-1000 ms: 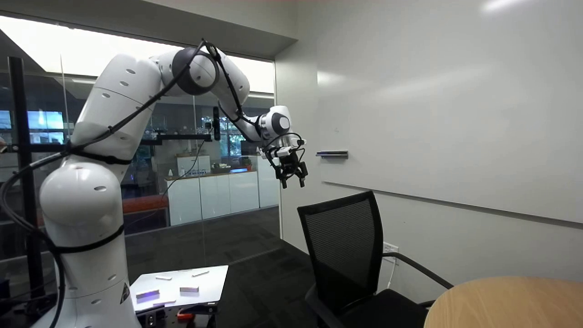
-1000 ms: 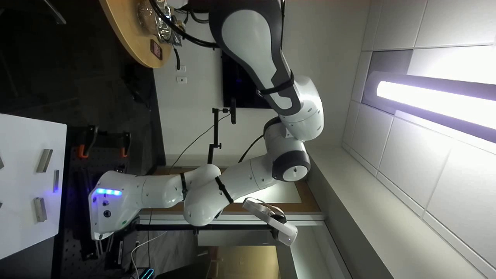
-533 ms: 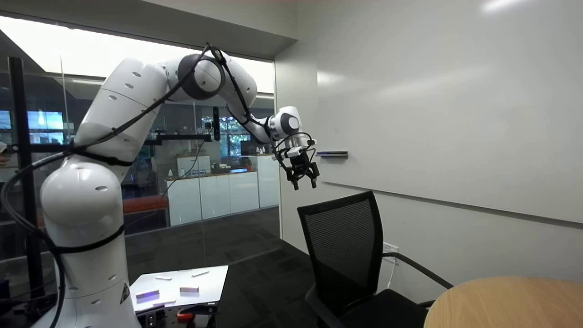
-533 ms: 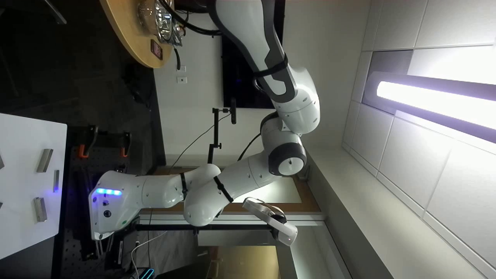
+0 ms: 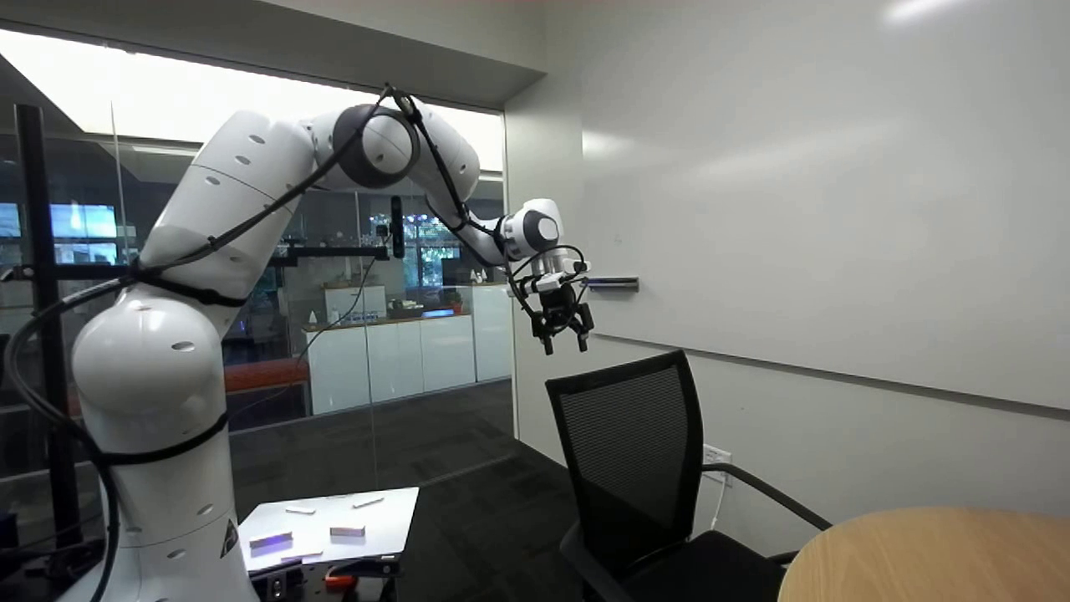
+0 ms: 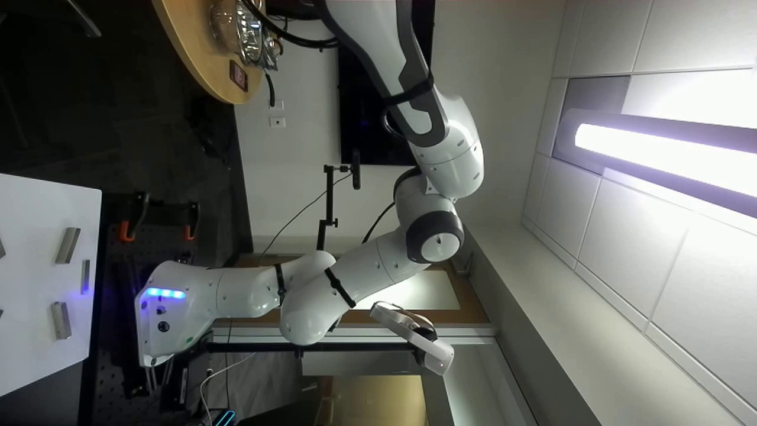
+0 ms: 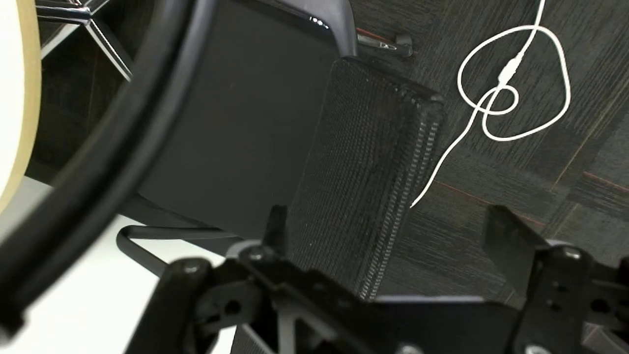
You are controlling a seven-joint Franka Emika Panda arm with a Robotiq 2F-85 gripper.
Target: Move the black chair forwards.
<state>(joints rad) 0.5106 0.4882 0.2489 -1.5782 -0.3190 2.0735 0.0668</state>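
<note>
The black chair (image 5: 633, 435) stands in an exterior view, right of the arm, with its tall mesh backrest towards the robot and its seat towards a round table. The chair also fills the middle of the wrist view (image 7: 354, 162), seen from above. My gripper (image 5: 566, 347) is open and empty, pointing down, above and slightly left of the backrest's top edge there. In the wrist view the backrest's top edge runs between the two spread fingers of the gripper (image 7: 388, 210), closer to the left one. No contact shows. Chair and gripper are out of view in an exterior view (image 6: 378, 213).
A round wooden table (image 5: 928, 548) stands by the chair's front; its edge shows in the wrist view (image 7: 30, 98). A white cable (image 7: 565, 88) lies on the carpet behind the chair. The whiteboard wall (image 5: 819, 251) is beyond. A low white board (image 5: 389, 510) bears several small blocks.
My arm has moved right towards the chair in an exterior view, and the gripper has come slightly lower. The chair has not moved. The gripper stays open.
</note>
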